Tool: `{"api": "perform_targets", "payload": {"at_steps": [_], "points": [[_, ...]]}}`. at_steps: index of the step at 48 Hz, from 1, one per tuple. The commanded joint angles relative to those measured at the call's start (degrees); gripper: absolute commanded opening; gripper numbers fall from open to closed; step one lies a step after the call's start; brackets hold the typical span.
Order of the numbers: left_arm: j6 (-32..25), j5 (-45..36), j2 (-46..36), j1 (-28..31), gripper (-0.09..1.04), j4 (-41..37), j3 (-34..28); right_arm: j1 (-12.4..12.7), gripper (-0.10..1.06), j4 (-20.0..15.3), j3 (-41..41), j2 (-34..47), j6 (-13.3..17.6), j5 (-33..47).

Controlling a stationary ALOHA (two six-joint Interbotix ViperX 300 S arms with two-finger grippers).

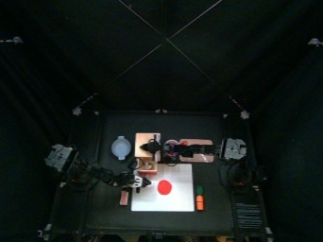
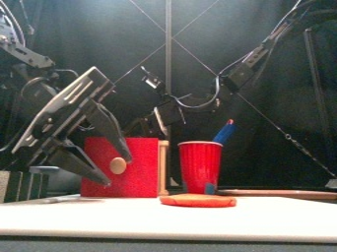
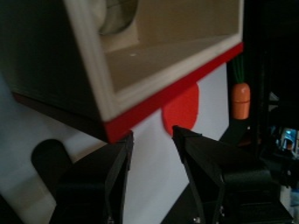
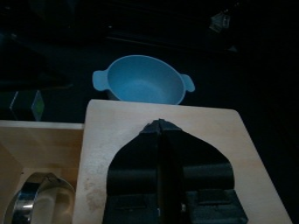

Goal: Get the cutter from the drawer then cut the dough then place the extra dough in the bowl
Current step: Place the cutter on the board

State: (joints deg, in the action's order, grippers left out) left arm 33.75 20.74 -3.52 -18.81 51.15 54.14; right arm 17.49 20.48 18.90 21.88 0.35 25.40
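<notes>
Cutter (image 4: 38,199) is lying in the pulled-out drawer (image 3: 176,87) of the wooden box (image 4: 122,122), which stands at the cutting board's (image 1: 183,180) back left corner. Right gripper (image 4: 163,125) is on the box top with its jaws together. Left gripper (image 3: 152,140) is right at the red drawer front, jaws apart with nothing in them. The dough (image 1: 164,187) lies flat mid-board. The blue-grey bowl (image 4: 142,79) sits off the board, just beside the box toward the table's left edge.

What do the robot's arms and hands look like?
The left arm and right arm are thin, black and jointed, with looping black cables. The left hand and right hand each have two long, flat black fingers.
</notes>
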Motion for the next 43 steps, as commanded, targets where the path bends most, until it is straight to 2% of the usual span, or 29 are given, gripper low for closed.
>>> {"api": "perform_targets", "payload": {"at_steps": [1, 6, 10, 13, 19, 27, 32, 37, 43], "points": [[-0.4, 0.4, -7.7, 0.4, 0.78, -9.8, 1.4, -0.6, -0.01, 0.0, -0.1, -2.2, 0.1, -0.5], [-2.0, 4.0, -14.5, 1.2, 0.78, -23.3, 4.4, -1.6, -0.01, 0.0, -0.1, -3.8, 0.2, -0.9], [-4.8, 9.8, -19.3, 4.2, 0.77, -35.6, 7.8, -2.5, -0.01, -0.9, -0.1, -5.0, 0.3, -1.7], [-6.9, 13.8, -21.8, 6.9, 0.77, -41.9, 10.5, -3.5, -0.01, -2.2, 0.0, -6.2, 0.3, -2.5], [-10.3, 18.2, -25.4, 12.2, 0.77, -47.5, 15.1, -6.4, -0.01, -4.1, 0.3, -9.3, 0.2, -6.9], [-17.1, 18.8, -29.1, 16.4, 0.77, -51.7, 18.9, -10.4, 0.05, -7.8, 1.2, -13.3, 0.2, -15.8], [-23.0, 18.9, -31.1, 18.5, 0.77, -52.6, 19.6, -11.4, 0.2, -11.2, 2.1, -14.6, 0.3, -20.4], [-28.4, 18.9, -32.6, 19.2, 0.77, -52.6, 19.7, -11.5, 0.42, -15.4, 2.3, -15.3, 0.2, -23.7], [-31.8, 19.4, -33.5, 19.7, 0.77, -52.6, 19.7, -11.3, 0.62, -17.8, 2.5, -15.0, 0.2, -25.5]]}}
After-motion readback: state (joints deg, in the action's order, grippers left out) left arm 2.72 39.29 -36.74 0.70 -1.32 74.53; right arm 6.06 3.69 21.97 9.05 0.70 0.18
